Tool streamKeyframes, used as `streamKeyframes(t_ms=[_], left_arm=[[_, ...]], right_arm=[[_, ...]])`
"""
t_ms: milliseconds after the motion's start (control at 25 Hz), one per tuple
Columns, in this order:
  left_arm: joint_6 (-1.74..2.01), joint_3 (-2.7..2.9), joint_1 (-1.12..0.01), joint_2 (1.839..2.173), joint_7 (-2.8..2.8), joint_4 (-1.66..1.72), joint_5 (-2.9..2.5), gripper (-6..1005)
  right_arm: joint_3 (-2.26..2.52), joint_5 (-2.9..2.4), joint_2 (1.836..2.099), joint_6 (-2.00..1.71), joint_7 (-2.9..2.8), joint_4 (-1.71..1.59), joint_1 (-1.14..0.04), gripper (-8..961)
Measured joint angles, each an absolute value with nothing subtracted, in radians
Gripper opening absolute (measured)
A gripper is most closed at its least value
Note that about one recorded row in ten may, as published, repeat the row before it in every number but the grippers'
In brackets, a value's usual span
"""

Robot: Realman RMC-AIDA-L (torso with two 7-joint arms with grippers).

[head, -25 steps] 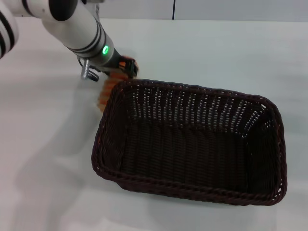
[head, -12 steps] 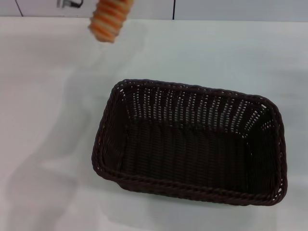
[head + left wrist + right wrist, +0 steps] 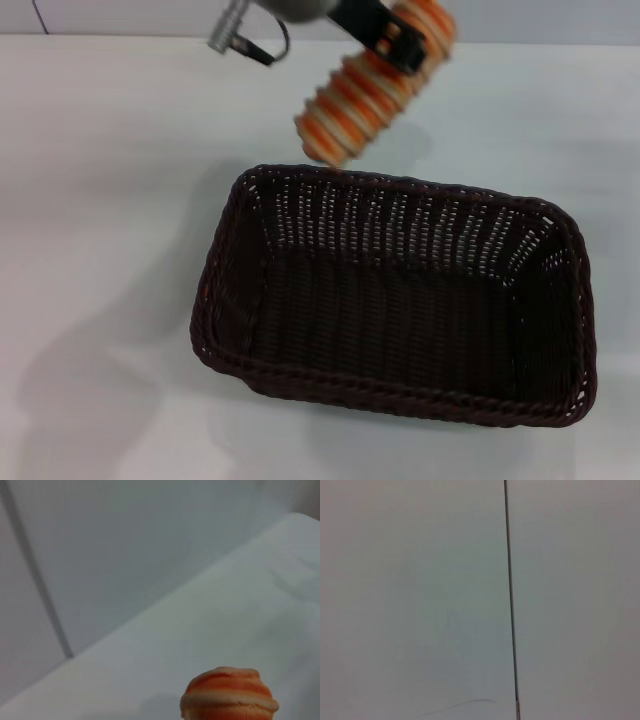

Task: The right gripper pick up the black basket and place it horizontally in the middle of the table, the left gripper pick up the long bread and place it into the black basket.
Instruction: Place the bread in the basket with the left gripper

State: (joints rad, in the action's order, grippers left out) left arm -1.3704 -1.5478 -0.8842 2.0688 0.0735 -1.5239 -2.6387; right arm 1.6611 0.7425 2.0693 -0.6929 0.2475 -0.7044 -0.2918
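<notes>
- The left gripper [image 3: 395, 40] is reaching in from the far edge of the head view, and its black fingers are clamping across the upper part of the long bread [image 3: 365, 95], holding it in the air.
- A grey metal fitting with a dark cable loop [image 3: 245, 35] is showing just to the left of the gripper, at the far edge of the scene.
- The long bread is hanging tilted, its upper end pointing far and right, its lower end pointing near and left, just above the far rim of the black basket [image 3: 400, 385] toward the basket's left side.
- The bread is not touching the basket; its orange and cream ridges are showing clearly along its length.
- In the left wrist view, the rounded end of the long bread [image 3: 230, 692] is filling the lower edge, with the white table [image 3: 210, 630] and a pale wall behind it.
- The black basket is sitting on the table [image 3: 100, 200] with its long side running left to right, near the middle and slightly right, its opening facing up.
- The right gripper is not appearing in any view; the right wrist view is showing only a pale surface with a thin dark seam [image 3: 510, 595] running across it.
</notes>
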Motion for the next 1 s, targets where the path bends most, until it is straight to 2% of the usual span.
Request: streamKeyframes(t_ms=[320,760,1000], left_arm=[[-1.462,-1.522,-0.828,2.066,0.093,-1.640,-2.509,375],[-1.495,-1.512,-0.804,2.067,0.108,-1.616,-2.473,290],[-1.495,-1.511,-0.803,2.068,0.108,-1.614,-2.473,450]], right_arm=[[1.661,0.743,2.070,-0.691,0.248,-0.704,-0.297,823],[1.661,0.742,2.068,-0.676,0.249,-0.709,-0.301,824],[1.661,0.742,2.068,-0.676,0.250,-0.710,-0.301,824]])
